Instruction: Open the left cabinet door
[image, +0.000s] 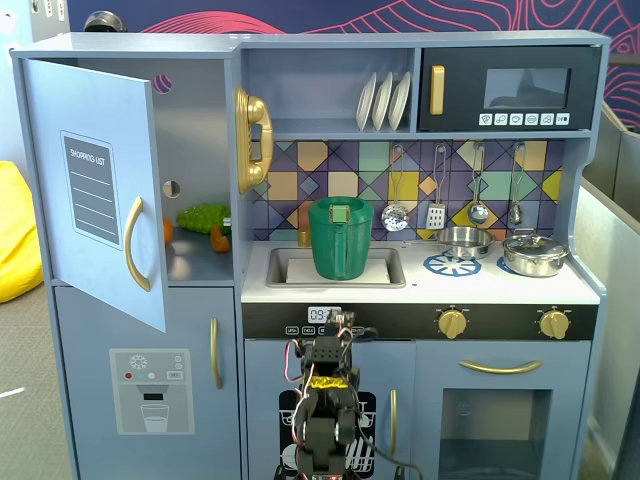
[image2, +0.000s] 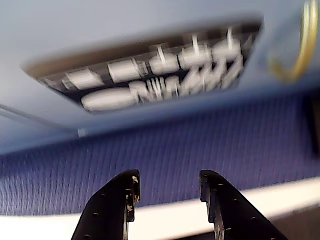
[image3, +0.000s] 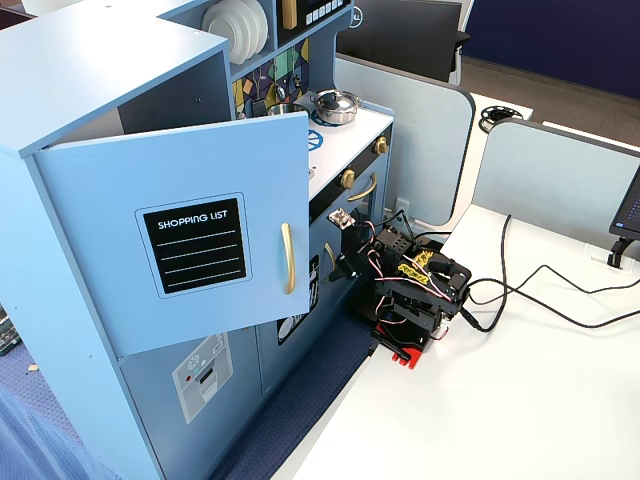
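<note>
The left cabinet door (image: 95, 190), blue-grey with a black "SHOPPING LIST" panel and a vertical gold handle (image: 135, 245), stands swung wide open. It also shows open in another fixed view (image3: 190, 250), handle (image3: 288, 258) toward the arm. The black arm (image: 325, 400) sits folded low in front of the small dishwasher door, away from the open door. My gripper (image2: 168, 182) is open and empty in the wrist view; it points at the blurred dishwasher picture (image2: 150, 75) over blue carpet (image2: 175, 150). It also shows near the cabinet front (image3: 343, 260).
Green and orange toy food (image: 203, 217) lies inside the open cabinet. The ice-dispenser door (image: 150, 390) is shut below. A green pitcher (image: 340, 238) stands in the sink. Cables (image3: 520, 290) run over the white table (image3: 500, 400) behind the arm.
</note>
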